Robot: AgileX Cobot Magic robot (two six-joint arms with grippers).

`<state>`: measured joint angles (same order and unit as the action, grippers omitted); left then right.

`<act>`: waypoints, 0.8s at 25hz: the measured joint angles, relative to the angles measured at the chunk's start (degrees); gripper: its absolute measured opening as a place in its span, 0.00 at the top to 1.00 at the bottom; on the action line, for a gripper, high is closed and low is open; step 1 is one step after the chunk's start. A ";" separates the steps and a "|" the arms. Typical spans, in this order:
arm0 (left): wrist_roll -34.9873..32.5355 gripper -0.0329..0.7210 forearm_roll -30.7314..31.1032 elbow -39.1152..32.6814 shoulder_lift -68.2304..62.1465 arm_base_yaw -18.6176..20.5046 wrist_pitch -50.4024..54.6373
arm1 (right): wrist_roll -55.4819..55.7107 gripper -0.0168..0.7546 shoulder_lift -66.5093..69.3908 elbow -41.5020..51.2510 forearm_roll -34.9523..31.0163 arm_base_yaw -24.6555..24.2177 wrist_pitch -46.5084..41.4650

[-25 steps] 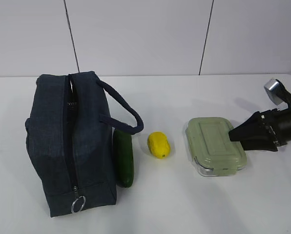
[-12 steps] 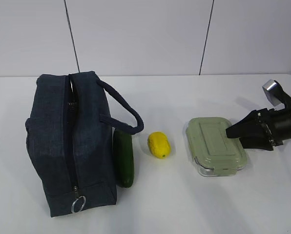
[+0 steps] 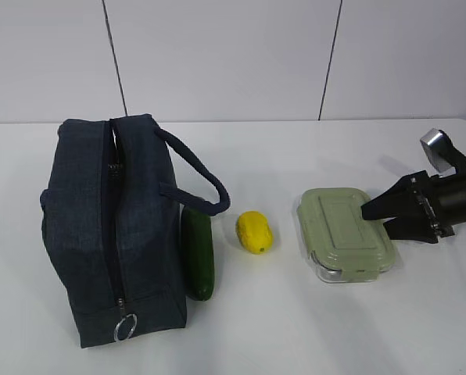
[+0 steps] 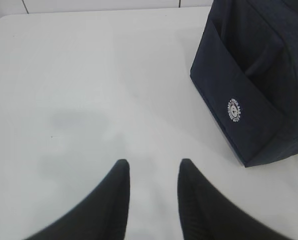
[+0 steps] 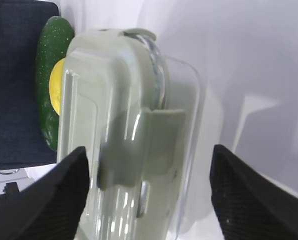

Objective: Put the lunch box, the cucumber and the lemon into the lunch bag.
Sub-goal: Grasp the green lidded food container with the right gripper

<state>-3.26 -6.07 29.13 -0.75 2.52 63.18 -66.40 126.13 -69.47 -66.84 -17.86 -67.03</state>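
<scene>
Sage-green lid on the lunch box (image 3: 345,233) is what the right gripper (image 5: 149,195) is lined up on, its fingers (image 5: 64,192) spread wide with both at the right edge of the box and not clamped on anything yet, from what I can see. My worry: the box is flat, clear and looks smooth, so if the fingers close on the lid clip instead of the body it could pop the clip or just skate across the white surface (image 3: 295,328). The other snag is the lunch bag (image 3: 112,234) over on the left, since its top zipper looks closed along most of its length, so I'd say nothing goes in until somebody opens it. The cucumber (image 3: 199,254) lies right against the bag's side, with the lemon (image 3: 255,231) just beside it, between cucumber and box, so a clumsy tug on the bag could roll both. The left gripper (image 4: 153,187) hangs over bare surface near the bag's end, fingers partly apart and holding nothing. Hard to tell: how far the zipper is really shut at the far end, and the exterior view cuts off the right arm at the edge and doesn't show the left one at all.
</scene>
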 joint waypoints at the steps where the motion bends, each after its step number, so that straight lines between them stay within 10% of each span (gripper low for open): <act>1: 0.00 0.65 0.00 0.00 0.00 0.00 0.00 | 0.76 0.27 0.00 0.00 0.00 0.00 0.00; 20: 0.00 0.65 0.00 0.00 0.00 0.00 0.00 | 4.65 0.27 0.00 0.00 0.31 1.08 0.00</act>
<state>-3.26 -6.07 29.13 -0.75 2.52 63.18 -61.76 126.13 -69.47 -66.52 -16.79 -67.03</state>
